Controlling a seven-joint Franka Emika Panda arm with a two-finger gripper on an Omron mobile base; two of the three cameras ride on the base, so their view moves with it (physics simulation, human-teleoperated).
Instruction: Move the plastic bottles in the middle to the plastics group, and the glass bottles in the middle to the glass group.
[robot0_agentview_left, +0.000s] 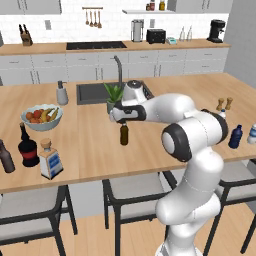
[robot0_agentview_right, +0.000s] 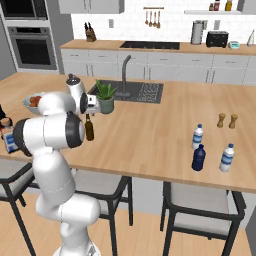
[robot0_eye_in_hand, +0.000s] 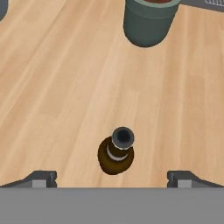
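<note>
Two wide-spread fingers (robot0_eye_in_hand: 43, 178) hover empty above the upright brown bottle (robot0_eye_in_hand: 116, 152) between them.

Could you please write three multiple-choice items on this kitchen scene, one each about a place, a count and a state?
1. Where does the slim brown bottle stand?
A. In the sink
B. On the wooden counter, below the gripper
C. On a stool

2. How many white bottles with blue labels stand by the dark-blue bottle in the right base view?
A. Two
B. Four
C. None

3. How does the gripper stand?
A. Shut on the brown bottle
B. Shut on nothing
C. Open, with the bottle's top between its spread fingertips in the hand view, untouched

Answers:
1 B: it stands upright on the wood in front of the potted plant.
2 A: one behind it and one to its right.
3 C: both tips stand far apart at either side of the bottle.
</note>
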